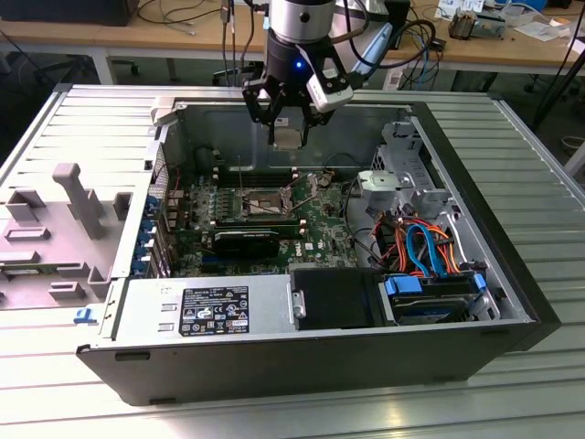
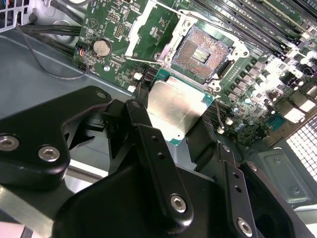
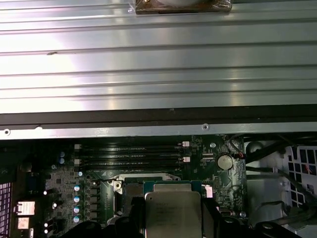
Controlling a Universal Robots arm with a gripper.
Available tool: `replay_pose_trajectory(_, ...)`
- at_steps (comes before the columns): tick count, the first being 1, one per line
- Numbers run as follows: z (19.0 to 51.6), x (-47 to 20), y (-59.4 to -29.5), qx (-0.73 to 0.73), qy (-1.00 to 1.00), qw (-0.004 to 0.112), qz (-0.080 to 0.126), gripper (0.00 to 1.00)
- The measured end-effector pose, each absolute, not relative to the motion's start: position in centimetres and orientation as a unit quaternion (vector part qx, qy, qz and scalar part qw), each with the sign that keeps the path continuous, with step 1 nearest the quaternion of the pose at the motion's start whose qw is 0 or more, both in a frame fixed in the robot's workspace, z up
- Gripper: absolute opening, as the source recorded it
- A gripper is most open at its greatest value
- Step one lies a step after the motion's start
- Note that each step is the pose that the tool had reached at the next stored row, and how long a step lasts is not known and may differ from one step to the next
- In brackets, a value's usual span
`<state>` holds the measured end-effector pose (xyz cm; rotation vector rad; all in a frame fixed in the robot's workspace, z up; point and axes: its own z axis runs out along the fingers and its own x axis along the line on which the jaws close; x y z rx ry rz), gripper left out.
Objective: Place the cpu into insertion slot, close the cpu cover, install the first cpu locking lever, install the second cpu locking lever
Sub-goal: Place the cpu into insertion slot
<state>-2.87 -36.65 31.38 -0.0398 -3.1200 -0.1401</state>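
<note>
The cpu (image 2: 176, 106) is in the air above the open computer case (image 1: 512, 274), with its silvery top turned upward, and it touches nothing below. In the second wrist view it hangs just beside the insertion slot (image 2: 202, 52) and apart from it. The gold-brown contact field of the slot lies bare. A grey metal frame, which seems to be the cpu cover (image 2: 140, 30), stands lifted at one side of the slot.

The gripper (image 1: 290, 135) holds the cpu from above. Its black fingers (image 2: 143, 126) are pressed against two opposite edges of the chip and pinch it between them, so they are spread only as wide as the chip.

Around the slot is the green motherboard (image 1: 320, 229), with long black memory sticks (image 3: 129, 156) near it. The case lies on its side on a table (image 1: 548, 183) of ribbed aluminium. On the exterior view's left a grey plastic fixture (image 1: 78, 197) rests on the table. Far behind stand wooden desks (image 1: 137, 37) with cables on them.
</note>
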Motion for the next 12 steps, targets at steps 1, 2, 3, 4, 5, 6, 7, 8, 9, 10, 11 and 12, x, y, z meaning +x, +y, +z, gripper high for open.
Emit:
replay_pose_trajectory(1,31.37,-2.87,-36.65,-0.013,-0.999,0.009,-0.045,0.55)
replay_pose_trajectory(2,31.35,-2.87,-36.65,-0.013,-0.999,0.009,-0.045,0.55)
replay_pose_trajectory(3,31.33,-2.87,-36.65,-0.013,-0.999,0.009,-0.045,0.55)
replay_pose_trajectory(4,31.31,-2.87,-36.65,-0.013,-0.999,0.009,-0.045,0.55)
replay_pose_trajectory(5,31.29,-2.87,-36.66,-0.013,-0.999,0.009,-0.045,0.55)
replay_pose_trajectory(6,31.27,-2.87,-36.66,-0.013,-0.999,0.009,-0.045,0.55)
replay_pose_trajectory(7,31.25,-2.87,-36.66,-0.013,-0.999,0.009,-0.045,0.55)
replay_pose_trajectory(8,31.24,-2.88,-36.66,-0.013,-0.999,0.009,-0.045,0.55)
replay_pose_trajectory(9,31.22,-2.87,-36.66,-0.013,-0.999,0.009,-0.045,0.55)
replay_pose_trajectory(10,31.20,-2.87,-36.67,-0.013,-0.999,0.009,-0.045,0.55)
replay_pose_trajectory(11,31.17,-2.87,-36.67,-0.013,-0.999,0.009,-0.045,0.55)
replay_pose_trajectory(12,31.14,-2.87,-36.67,-0.013,-0.999,0.009,-0.045,0.55)
